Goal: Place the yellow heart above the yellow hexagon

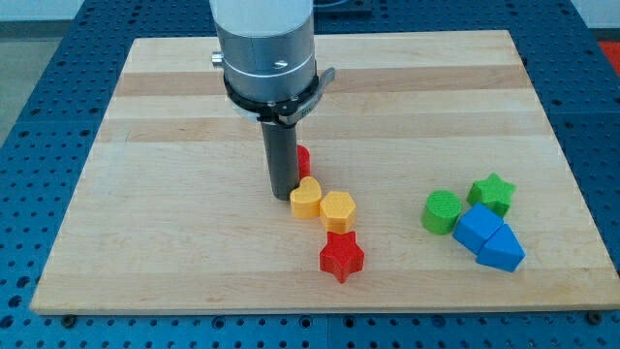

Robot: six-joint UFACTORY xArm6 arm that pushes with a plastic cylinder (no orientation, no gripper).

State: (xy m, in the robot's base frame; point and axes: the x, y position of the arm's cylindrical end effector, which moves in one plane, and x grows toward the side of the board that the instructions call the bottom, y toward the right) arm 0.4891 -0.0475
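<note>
The yellow heart [306,199] is seen touching the yellow hexagon [338,209] on the hexagon's left. My tip [282,197], a bare rod holding nothing, is set just left of the heart. The heart is best nudged from below, upward past the hexagon, the red star [342,256] being left undisturbed.

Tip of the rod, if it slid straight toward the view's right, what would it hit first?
Most likely the yellow heart, right beside my tip and seemingly touching it; the yellow hexagon sits just beyond.

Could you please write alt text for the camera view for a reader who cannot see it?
My tip rests just left of the yellow heart, which touches the yellow hexagon on a wooden board.
</note>
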